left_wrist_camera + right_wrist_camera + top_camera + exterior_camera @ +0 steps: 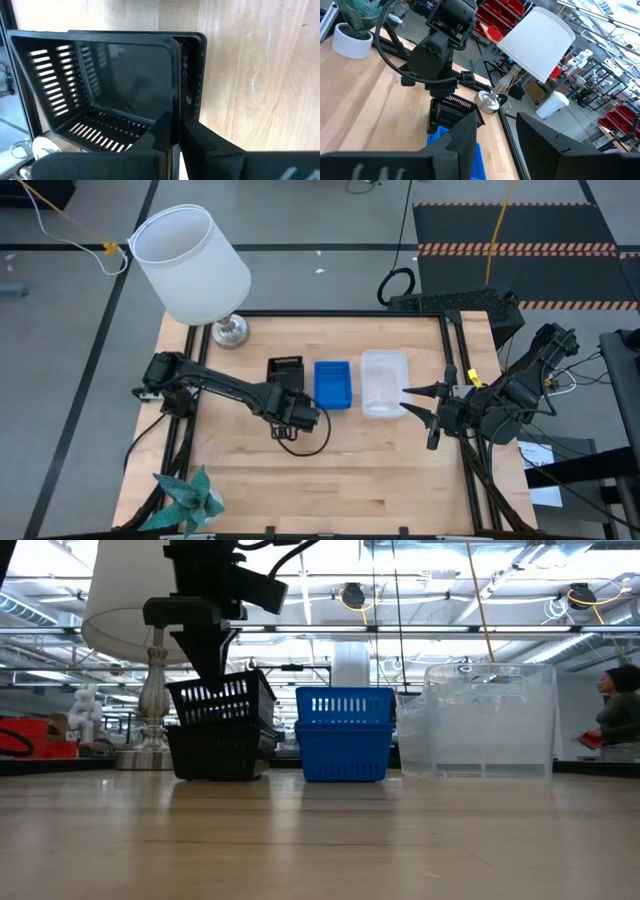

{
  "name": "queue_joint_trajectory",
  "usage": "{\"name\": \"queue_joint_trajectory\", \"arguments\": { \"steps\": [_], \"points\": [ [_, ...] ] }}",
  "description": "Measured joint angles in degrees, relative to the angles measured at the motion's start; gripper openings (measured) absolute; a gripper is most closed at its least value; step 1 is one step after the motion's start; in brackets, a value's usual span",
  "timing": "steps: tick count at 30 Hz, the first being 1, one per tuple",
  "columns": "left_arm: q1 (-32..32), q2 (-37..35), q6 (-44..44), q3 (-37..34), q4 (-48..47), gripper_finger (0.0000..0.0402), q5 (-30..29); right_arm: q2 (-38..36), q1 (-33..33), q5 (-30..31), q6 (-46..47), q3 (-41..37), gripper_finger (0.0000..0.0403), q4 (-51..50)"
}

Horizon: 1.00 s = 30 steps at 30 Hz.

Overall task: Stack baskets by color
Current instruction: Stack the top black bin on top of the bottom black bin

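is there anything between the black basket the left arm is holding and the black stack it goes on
Nothing visible. The left gripper pinches the wall of the top black basket, which sits tilted directly on the black stack. The blue stack stands apart beside it, and the right gripper waits open by the clear baskets.

The left arm reaches in from the bench's left edge, wrist bent downward, its gripper [298, 406] pinched nearly closed. The right arm waits folded at the bench's right edge, its gripper [415, 402] pointing inward with fingers [421, 413] spread apart.
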Motion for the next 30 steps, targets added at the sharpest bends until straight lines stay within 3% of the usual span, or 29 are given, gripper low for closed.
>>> {"name": "queue_joint_trajectory", "arguments": {
  "steps": [10,23,30],
  "points": [
    [-0.02,0.00,0.36,0.00,0.27,0.0017,0.28,-0.01,0.00,0.00,0.00,0.00,0.0132,0.00],
    [0.09,0.00,-0.81,-0.02,0.44,0.0106,-0.74,0.01,0.00,0.00,0.00,0.00,0.0132,0.00],
    [0.17,-0.02,1.40,-0.02,0.45,0.0123,1.91,0.00,-0.02,0.00,0.00,0.00,0.0132,-0.01]
  ]
}}
